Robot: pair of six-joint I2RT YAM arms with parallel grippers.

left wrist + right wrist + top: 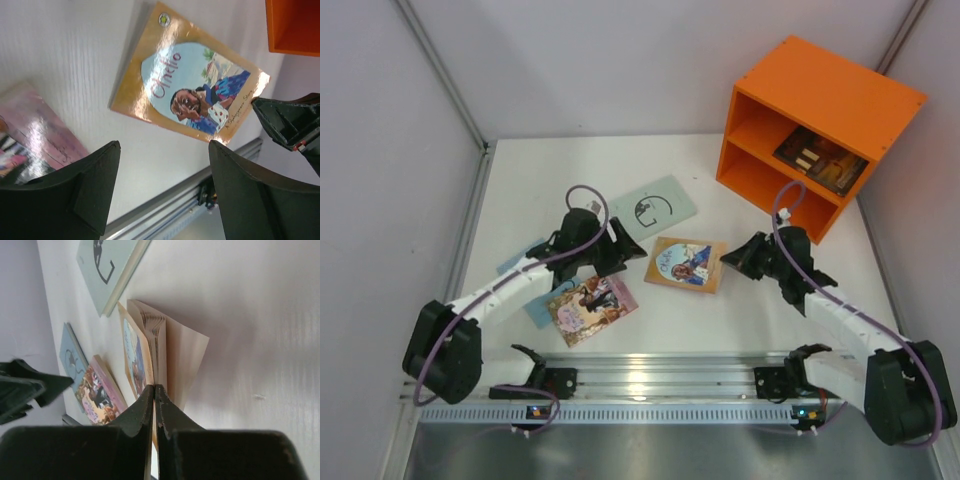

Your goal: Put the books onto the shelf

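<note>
The step in hand looked to be the pick-up of the orange-edged book [686, 263]. The right hand [154, 392] had its fingers pressed together right at that book's nearest edge. As far as its own wrist view showed, it was pinching only a cover or a few leaves, not the whole thickness. To do this well, I judged, all the pages and both covers should sit between the fingers before any lift; a hold on one leaf would let the rest fan open and sag, or tear. A slow raise, then a turn to bring the book in flat, would suit the shelf [830, 85], which stood beyond that hand and to its right.

The left hand [165, 146] hovered spread and empty over the counter [720, 320], with the same book just ahead of its fingertips — well placed to steady the edge farthest from the right hand.

The book was thin and glossy, with an orange border round a pale blue picture of a figure. Its pages were splayed just past the right hand's fingertips. The pink book [592, 307] lay just beside the left hand on its near side, and the pale green book [655, 210] lay beyond it. The light blue book [70, 357] was partly under that arm. The dark brown book [820, 160] already lay in the shelf's upper compartment.
</note>
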